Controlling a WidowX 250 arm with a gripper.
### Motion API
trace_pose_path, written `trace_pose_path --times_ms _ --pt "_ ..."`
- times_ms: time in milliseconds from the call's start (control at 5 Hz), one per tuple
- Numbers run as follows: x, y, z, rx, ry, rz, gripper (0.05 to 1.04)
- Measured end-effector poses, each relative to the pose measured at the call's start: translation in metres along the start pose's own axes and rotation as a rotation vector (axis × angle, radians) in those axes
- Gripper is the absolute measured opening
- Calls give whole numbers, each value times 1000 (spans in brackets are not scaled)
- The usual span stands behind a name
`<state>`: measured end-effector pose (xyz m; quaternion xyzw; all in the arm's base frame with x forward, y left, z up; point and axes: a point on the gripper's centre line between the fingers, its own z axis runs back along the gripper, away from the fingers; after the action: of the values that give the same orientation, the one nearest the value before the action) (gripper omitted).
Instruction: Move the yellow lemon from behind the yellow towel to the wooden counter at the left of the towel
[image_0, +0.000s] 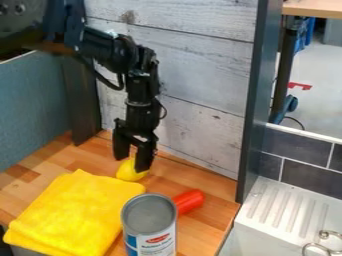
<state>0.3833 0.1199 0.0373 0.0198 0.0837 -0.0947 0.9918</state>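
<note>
The black gripper hangs pointing down over the wooden counter, in the middle left of the view. Its two fingers stand apart, so it is open. A small yellow object lies on the counter right at the fingertips, partly hidden behind the right finger; whether they touch it I cannot tell. A folded yellow cloth lies just in front and to the left. Nearer the camera stands a can with a grey top and a white and blue label. A red cylindrical object lies behind the can's right side, partly hidden by it.
Behind the wooden counter rises a whitewashed plank wall. A dark upright post borders the counter at right, beside a white ribbed drainboard with metal rings. A blue-grey panel stands at left.
</note>
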Motion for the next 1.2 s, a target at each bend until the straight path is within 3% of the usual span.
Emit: trace_pose_path --times_ms 400,600,800,1200 --pt "9 1 -18 -33 42 -17 968" --pt "10 -1 -21 -50 43 -11 822" --pt "10 -2 -22 -60 43 -16 821" --pt "12 11 -1 -25 -20 18 821"
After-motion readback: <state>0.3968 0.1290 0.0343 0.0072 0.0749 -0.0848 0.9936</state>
